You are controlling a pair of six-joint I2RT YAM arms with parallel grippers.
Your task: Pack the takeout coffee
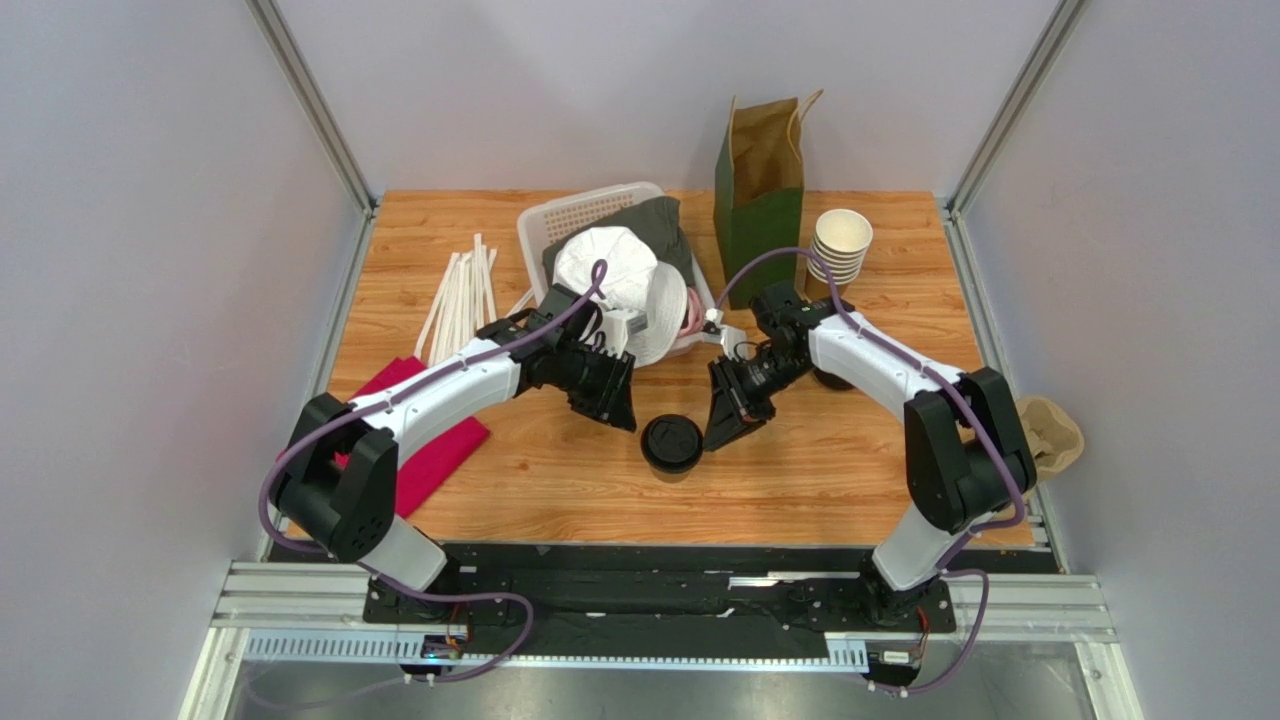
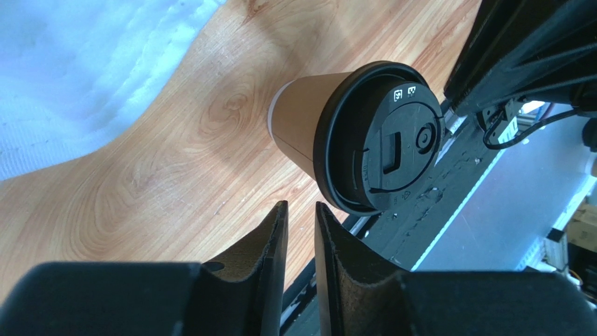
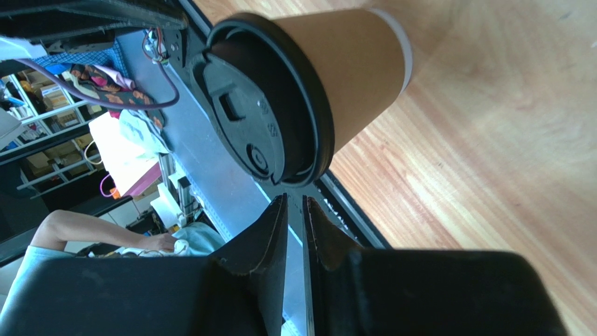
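Observation:
The takeout coffee (image 1: 672, 446) stands upright on the wooden table between my two grippers: a kraft-brown cup (image 2: 301, 119) closed with a round black lid (image 2: 382, 136). My left gripper (image 1: 619, 413) hovers just to its left and slightly behind. Its fingers are a narrow gap apart with nothing between them (image 2: 300, 204). My right gripper (image 1: 726, 432) is close on the cup's right side. In the right wrist view the cup (image 3: 357, 70) sits just beyond the fingertips, and the right gripper (image 3: 295, 197) is empty, with only a thin slit between its fingers. Neither gripper touches the cup.
An open green-and-brown paper bag (image 1: 759, 188) stands at the back, with a stack of lidless cups (image 1: 840, 248) to its right. A white basket (image 1: 601, 203) of white items lies behind the left arm. White straws (image 1: 458, 300) and a red napkin (image 1: 428, 443) lie at the left.

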